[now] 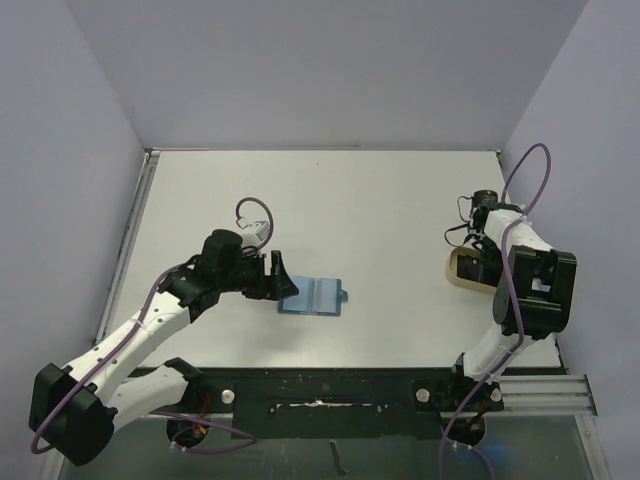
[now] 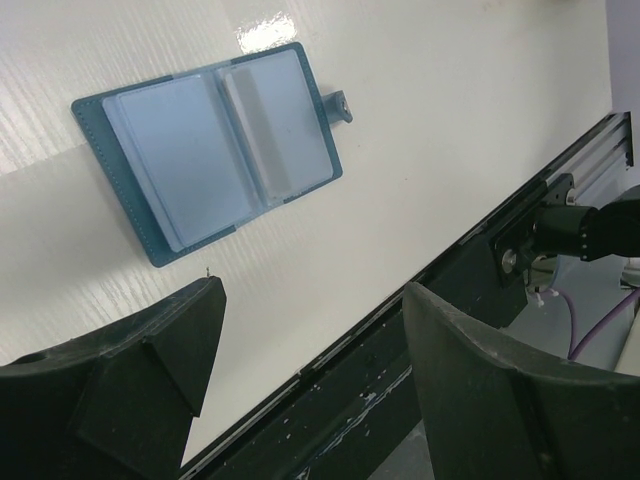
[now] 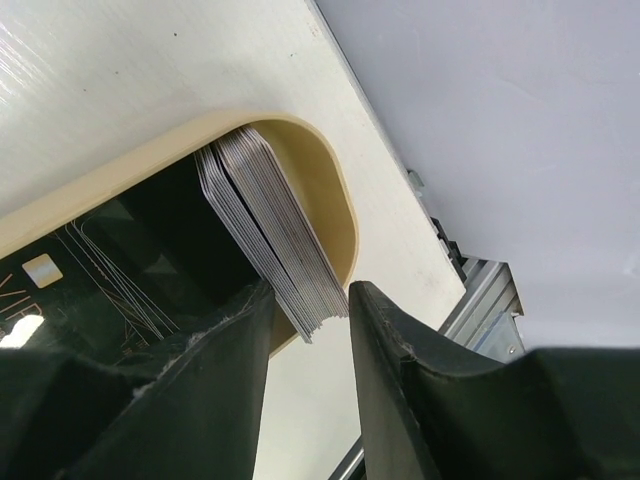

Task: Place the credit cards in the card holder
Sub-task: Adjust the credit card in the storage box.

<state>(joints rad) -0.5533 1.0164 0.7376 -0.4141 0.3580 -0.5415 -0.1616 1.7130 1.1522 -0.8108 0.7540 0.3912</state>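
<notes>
So we're at the very start of the job: the pick. None of the credit cards (image 3: 265,210) are in the card holder (image 2: 215,150) yet. They're all standing on edge as a tight stack in a beige tray (image 3: 343,215) over on the right side of the surface (image 1: 380,210). A black card (image 3: 120,260) with a gold chip square sits next to them.

The right tool (image 3: 310,290) is down at the tray, partway open, with the corner of the stack between its fingers. A sliver of tray shows between the cards and one finger, so to me it doesn't look clamped on anything.

The left tool (image 2: 312,295) is spread wide and holding nothing. It hangs just beside the card holder, which lies open flat near the middle of the surface. Its lighter blue slots face up and its snap tab (image 2: 341,105) sticks out on the far side from the tool.

My guess at the next move: the right tool has to peel off just one card, which looks fiddly with the stack that tight. Then it has to carry the card across and slide it edge-first into a slot. The left tool will probably need to pin the holder so it doesn't skate away.

Writing-wise there's not much. There are a couple of pale letters on the black card, cut off at the frame edge, maybe "VI", but I can't read them for sure. I don't see a brand on the holder.
</notes>
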